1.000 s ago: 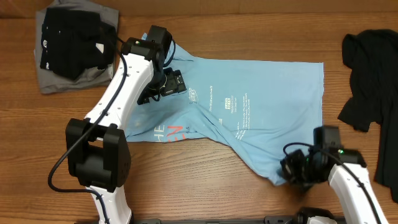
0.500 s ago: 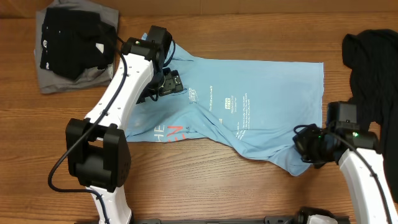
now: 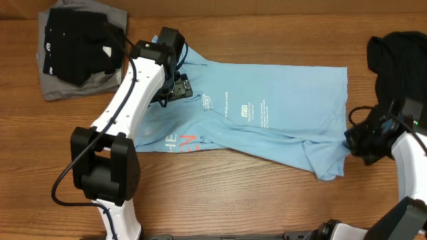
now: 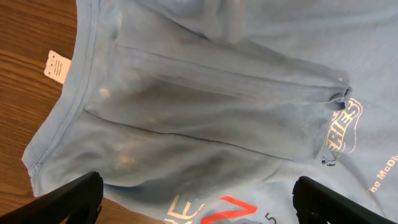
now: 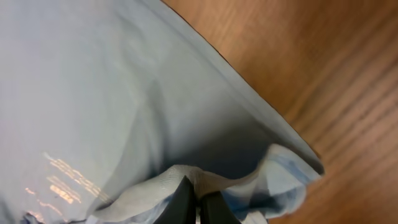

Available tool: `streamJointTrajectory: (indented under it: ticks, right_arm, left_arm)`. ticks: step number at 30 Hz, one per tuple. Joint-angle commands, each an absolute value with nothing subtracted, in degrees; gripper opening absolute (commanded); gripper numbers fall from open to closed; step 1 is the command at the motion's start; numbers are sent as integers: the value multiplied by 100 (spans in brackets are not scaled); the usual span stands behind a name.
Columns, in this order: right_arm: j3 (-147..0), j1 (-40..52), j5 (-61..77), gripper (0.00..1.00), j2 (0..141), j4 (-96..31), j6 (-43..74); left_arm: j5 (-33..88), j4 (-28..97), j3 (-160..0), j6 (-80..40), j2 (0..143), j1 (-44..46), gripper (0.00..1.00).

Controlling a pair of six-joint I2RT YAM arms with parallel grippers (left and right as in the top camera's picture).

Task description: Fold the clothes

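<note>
The clothes in play are a light-blue T-shirt point(image 3: 273, 123) with white and pink-red lettering, spread across the middle of the table. My left gripper point(image 3: 179, 88) hovers open over its collar end. In the left wrist view its fingertips point(image 4: 68, 199) frame the wrinkled shirt point(image 4: 217, 112), with nothing between them. My right gripper point(image 3: 351, 140) is shut on the shirt's lower right corner. In the right wrist view, the right gripper point(image 5: 199, 202) pinches a fold of the shirt's hem point(image 5: 180, 177), which hangs bunched around the fingers.
A black garment point(image 3: 77, 40) lies on a grey one point(image 3: 60, 87) at the back left. Another black garment point(image 3: 400, 73) lies crumpled at the right edge, close behind my right arm. A white tag point(image 4: 56, 65) sticks out at the shirt's collar. Bare wooden table point(image 3: 280, 207) runs along the front.
My right gripper has moved right and back, dragging the shirt's lower corner with it and stretching that edge out. The left gripper has stayed open, shifting only slightly.
</note>
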State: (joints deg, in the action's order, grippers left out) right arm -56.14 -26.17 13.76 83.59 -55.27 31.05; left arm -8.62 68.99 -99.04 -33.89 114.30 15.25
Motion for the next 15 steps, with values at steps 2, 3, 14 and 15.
streamJointTrajectory:
  ticks: [2, 3, 14, 15]
  right_arm:
    - [-6036, -2637, 1448, 4, 8501, -5304, 2882]
    - [-6053, -2637, 1428, 4, 8506, -5223, 2877]
    - [-6060, -2633, 1367, 4, 8530, -4462, 2842]
    - [-6060, -2633, 1332, 4, 8547, -4449, 2842]
  left_arm:
    - [-982, 6882, -9935, -3277, 11574, 1503, 100]
    - [-982, 6882, -9935, -3277, 11592, 1503, 100]
    - [-982, 6851, -9933, -3280, 11784, 1503, 100]
    - [-982, 6853, -9933, -3280, 11784, 1503, 100]
